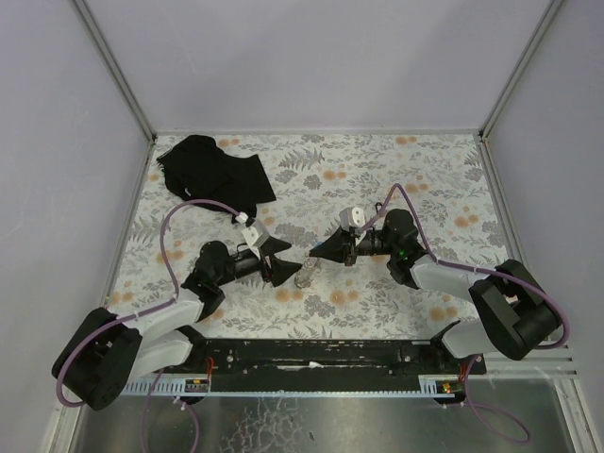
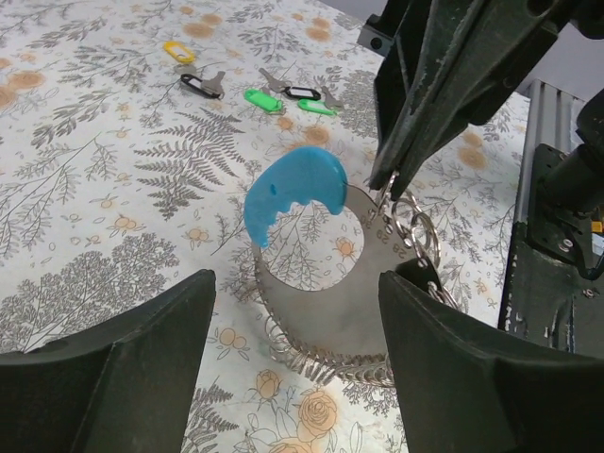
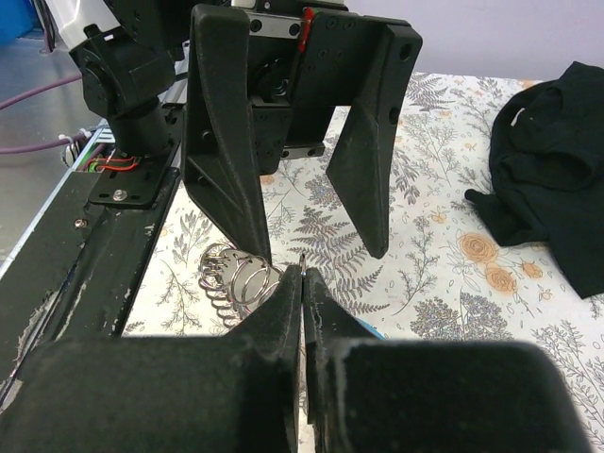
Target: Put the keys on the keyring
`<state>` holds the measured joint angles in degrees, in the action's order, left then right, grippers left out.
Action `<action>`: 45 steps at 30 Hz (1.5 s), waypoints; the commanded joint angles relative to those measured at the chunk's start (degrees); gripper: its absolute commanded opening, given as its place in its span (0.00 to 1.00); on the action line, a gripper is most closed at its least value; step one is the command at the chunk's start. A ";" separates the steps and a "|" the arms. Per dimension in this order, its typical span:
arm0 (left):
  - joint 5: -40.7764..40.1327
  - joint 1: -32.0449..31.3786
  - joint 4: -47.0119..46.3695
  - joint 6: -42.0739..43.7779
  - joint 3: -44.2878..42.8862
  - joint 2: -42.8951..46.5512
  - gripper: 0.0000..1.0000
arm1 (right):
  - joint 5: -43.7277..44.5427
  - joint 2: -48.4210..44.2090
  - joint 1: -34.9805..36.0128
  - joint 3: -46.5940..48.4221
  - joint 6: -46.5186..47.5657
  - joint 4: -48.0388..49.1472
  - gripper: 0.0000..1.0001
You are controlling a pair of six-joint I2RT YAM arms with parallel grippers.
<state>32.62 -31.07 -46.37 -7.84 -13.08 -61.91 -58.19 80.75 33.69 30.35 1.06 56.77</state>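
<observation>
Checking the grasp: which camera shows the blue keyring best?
Left wrist: the keyring sits centre frame, blue band and metal rings plain. Right wrist shows only some rings; top external, only a small pale glint.

- Keyring (image 1: pixel 307 274): held above the bench (image 1: pixel 377 179), middle, nearer the near edge.
- Left gripper (image 1: pixel 282 261): just left of the keyring, jaws spread, apart from it.
- Right gripper (image 1: pixel 316 254): just right, jaws closed on its rings.
- Keys (image 2: pixel 283 97): on the bench beyond the keyring, well apart.
- Cloth (image 1: pixel 215 172): far-left corner.
</observation>
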 commanded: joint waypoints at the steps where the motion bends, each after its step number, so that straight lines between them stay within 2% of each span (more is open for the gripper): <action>1: 3.67 0.06 -6.10 0.28 -1.99 -0.53 0.68 | -1.92 0.14 -0.29 0.88 -0.49 5.02 0.00; 17: 5.61 -2.06 -8.90 0.14 -4.19 -4.96 0.53 | -2.98 1.70 -0.29 0.00 -0.19 5.06 0.00; 33: 4.48 -2.35 -9.19 0.39 -4.11 -4.00 0.40 | -3.91 1.95 -0.29 -0.19 -0.72 4.22 0.00; 38: 2.84 -2.33 -9.35 0.44 -3.45 -2.84 0.39 | -3.87 1.87 -0.28 -0.42 -0.58 3.87 0.00; 45: 7.41 -2.46 -8.27 0.61 -4.76 -4.31 0.42 | -3.94 2.30 -0.29 0.21 -0.51 3.45 0.00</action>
<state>37.36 -33.04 -51.24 -8.23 -15.73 -65.45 -61.01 82.67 33.43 29.91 0.45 57.69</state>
